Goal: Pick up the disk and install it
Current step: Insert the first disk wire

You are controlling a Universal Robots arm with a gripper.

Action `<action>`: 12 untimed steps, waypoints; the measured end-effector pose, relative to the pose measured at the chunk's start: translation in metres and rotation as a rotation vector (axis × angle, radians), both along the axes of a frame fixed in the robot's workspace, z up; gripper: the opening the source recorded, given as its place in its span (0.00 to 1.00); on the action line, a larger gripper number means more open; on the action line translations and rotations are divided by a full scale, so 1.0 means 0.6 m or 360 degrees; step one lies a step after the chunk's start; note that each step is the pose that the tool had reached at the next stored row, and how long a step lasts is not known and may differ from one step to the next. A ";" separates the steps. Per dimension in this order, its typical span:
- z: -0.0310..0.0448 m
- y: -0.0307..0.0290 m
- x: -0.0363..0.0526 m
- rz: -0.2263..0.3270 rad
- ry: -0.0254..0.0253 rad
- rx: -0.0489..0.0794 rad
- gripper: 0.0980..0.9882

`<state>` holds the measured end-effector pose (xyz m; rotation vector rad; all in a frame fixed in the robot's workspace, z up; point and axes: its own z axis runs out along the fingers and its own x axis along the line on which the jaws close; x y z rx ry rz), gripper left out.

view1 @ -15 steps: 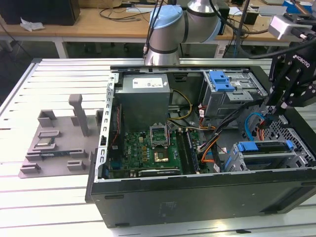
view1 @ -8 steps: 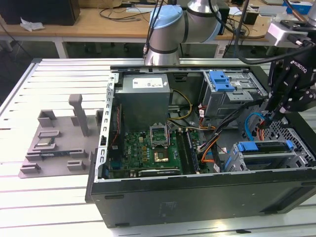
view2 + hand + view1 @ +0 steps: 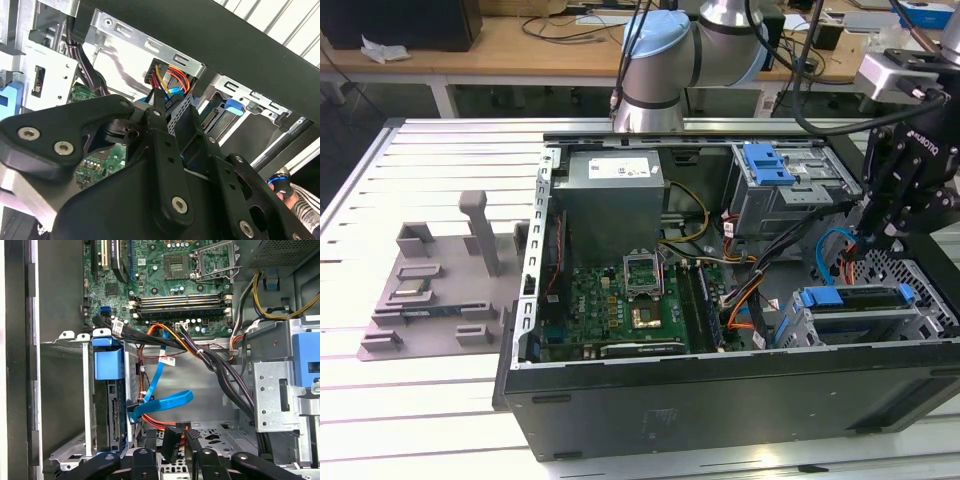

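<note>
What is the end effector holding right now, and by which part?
Nothing; the end effector is part open at a black cable connector. The disk is not held.

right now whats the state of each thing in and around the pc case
computer case: side panel off, interior exposed
disk: seated in its bay in the drive cage, blue bracket around it
gripper: above the cage end of the case, part open at a black cable connector
blue cable: loose, looping beside the disk
CPU socket: uncovered
</note>
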<state>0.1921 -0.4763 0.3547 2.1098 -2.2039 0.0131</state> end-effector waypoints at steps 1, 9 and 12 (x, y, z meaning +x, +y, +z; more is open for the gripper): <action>0.000 0.0000 0.000 0.0000 0.00000 0.0000 0.30; 0.000 0.0000 0.000 0.0000 0.00001 0.0000 0.08; 0.000 -0.0008 0.000 0.0000 0.00001 0.0000 0.08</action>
